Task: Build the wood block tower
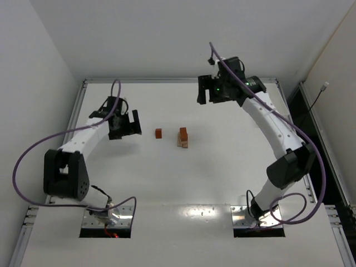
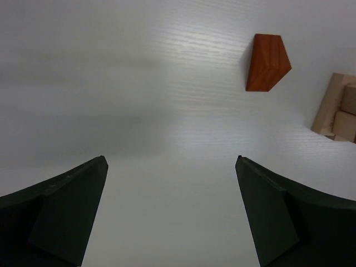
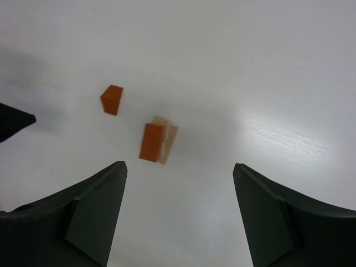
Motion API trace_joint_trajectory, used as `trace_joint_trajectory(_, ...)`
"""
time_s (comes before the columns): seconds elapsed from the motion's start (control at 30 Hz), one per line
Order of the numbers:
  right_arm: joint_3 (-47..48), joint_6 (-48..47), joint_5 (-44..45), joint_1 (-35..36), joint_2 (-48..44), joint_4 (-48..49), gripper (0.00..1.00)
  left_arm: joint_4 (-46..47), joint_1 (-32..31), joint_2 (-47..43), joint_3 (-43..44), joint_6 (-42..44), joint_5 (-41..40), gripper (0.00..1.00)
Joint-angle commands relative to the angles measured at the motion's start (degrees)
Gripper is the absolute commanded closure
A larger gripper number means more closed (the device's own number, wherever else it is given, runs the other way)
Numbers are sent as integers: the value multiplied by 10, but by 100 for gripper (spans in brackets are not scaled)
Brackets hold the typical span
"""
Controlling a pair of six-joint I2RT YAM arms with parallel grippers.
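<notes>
Wood block tower stood as one short stack on the white table, one reddish-brown block atop pale tan pieces whose number could not be told; it sat well ahead of the right gripper, between the lines of its two fingers, which were spread wide with nothing in them; one loose reddish-brown cube lay near the stack, ahead and right of the left gripper, its two fingers likewise spread and empty.

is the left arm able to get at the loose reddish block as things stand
Probably yes: the left gripper is open and empty, and the reddish block sits alone on bare table ahead of it, apart from the stack.
</notes>
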Motion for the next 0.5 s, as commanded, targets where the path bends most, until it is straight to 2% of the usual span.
trace_joint_trajectory(0.0, -51, -23, 21, -52, -12, 2, 25, 5, -52, 65, 68, -15, 0, 0)
trace_joint_trajectory(0.13, -75, -37, 21, -95, -32, 2, 25, -31, -104, 168, 158, -10, -43, 0)
trace_joint_trajectory(0.27, -89, -37, 16, -134, -55, 2, 25, -43, -148, 238, 229, -5, -75, 10)
trace_joint_trajectory(0.37, -103, -37, 1, -153, -61, 2, 25, -50, -168, 274, 240, -5, -75, 20)
trace_joint_trajectory(0.47, -115, -37, -21, -169, -75, 2, 25, -55, -173, 305, 265, -5, -80, 25)
